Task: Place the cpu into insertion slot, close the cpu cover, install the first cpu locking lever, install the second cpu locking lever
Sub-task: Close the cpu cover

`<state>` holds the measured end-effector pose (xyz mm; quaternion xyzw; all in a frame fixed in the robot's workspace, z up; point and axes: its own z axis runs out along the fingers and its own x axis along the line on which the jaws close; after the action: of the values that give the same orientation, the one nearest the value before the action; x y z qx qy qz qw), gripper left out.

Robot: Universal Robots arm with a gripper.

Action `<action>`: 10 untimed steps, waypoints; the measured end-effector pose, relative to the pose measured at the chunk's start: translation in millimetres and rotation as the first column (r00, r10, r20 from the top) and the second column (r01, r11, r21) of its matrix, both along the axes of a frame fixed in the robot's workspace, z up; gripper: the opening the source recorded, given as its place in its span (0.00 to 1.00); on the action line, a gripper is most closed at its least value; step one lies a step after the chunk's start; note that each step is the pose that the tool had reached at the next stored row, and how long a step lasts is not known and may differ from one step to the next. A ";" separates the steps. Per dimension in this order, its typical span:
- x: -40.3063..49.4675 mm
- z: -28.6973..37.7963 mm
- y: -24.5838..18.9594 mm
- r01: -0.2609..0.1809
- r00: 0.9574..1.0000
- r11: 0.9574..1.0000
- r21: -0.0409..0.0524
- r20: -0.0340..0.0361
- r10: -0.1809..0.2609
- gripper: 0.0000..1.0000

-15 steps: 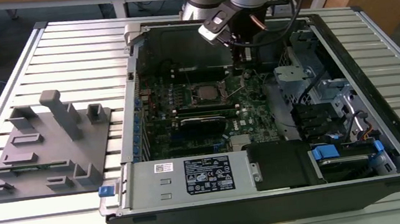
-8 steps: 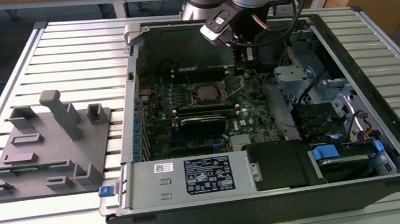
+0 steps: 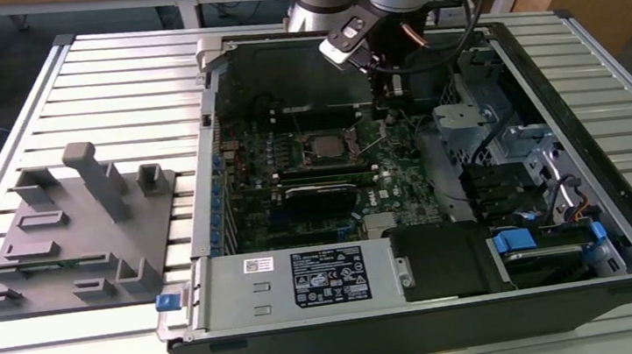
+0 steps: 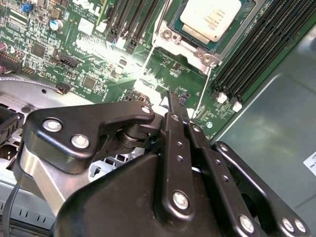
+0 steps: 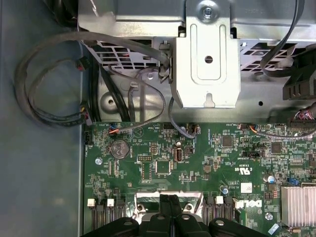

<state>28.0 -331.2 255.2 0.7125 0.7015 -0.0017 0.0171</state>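
Cpu point(image 4: 211, 17): silvery top up, seated in insertion slot point(image 4: 170, 38) on green motherboard point(image 5: 126, 182), inside open computer case point(image 3: 427, 333) on slatted tabletop point(image 3: 106, 84). Locking lever point(image 4: 202, 91): thin wire beside the slot, seemingly raised and unlatched. Gripper point(image 4: 174, 101): fingers pressed together, nothing seen between them, just to the exterior view's right of the slot. Risk: closed fingers may slip off the springy wire, letting it snap back, or scrape board parts near the memory slots point(image 4: 252, 49).
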 end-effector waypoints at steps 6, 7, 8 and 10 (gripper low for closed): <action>3.6 -0.1 0.0 0.000 1.000 1.000 0.000 0.000 0.000 0.10; 4.3 -0.1 0.0 0.000 1.000 1.000 0.000 0.000 0.000 0.10; 5.2 -0.1 0.0 0.000 1.000 1.000 0.000 0.000 0.000 0.10; 6.8 -0.2 0.0 0.000 1.000 1.000 0.000 0.000 0.000 0.10</action>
<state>34.8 -331.2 255.0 0.7125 0.7015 -0.0017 0.0171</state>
